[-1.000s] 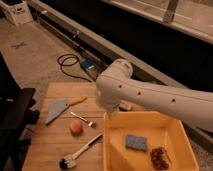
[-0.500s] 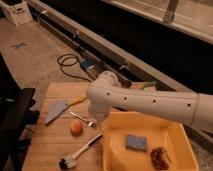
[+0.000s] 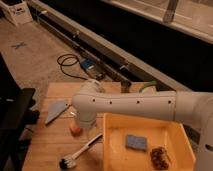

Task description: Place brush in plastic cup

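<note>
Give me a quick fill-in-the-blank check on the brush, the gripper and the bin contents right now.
1. The brush lies on the wooden ____, outside the yellow bin.
2. The sponge inside the bin is ____.
3. The gripper, under the arm's end, hangs beside a small round ____ thing.
Missing words: table; blue; orange.

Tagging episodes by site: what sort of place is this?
Probably a lab or workshop, not a kitchen: bare concrete floor, a loose cable coiled on it, a wooden table with a yellow bin. The gripper hangs over that table, by the brush.
</note>
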`<action>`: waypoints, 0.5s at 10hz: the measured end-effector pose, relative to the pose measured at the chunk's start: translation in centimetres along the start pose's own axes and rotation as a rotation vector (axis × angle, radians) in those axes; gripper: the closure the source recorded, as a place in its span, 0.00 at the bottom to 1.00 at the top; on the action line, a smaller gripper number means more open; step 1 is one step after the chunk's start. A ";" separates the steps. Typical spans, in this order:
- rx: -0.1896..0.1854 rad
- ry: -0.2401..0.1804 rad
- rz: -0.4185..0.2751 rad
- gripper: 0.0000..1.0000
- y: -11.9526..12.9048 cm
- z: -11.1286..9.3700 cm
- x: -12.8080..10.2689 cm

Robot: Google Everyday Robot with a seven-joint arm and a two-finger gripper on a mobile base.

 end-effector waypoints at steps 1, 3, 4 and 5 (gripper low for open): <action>-0.003 0.002 0.004 0.35 0.2 0.0 0.2; -0.003 0.001 0.000 0.35 0.1 0.0 0.0; -0.006 0.002 0.002 0.35 0.1 0.0 0.2; -0.011 -0.002 0.001 0.35 0.1 0.2 0.3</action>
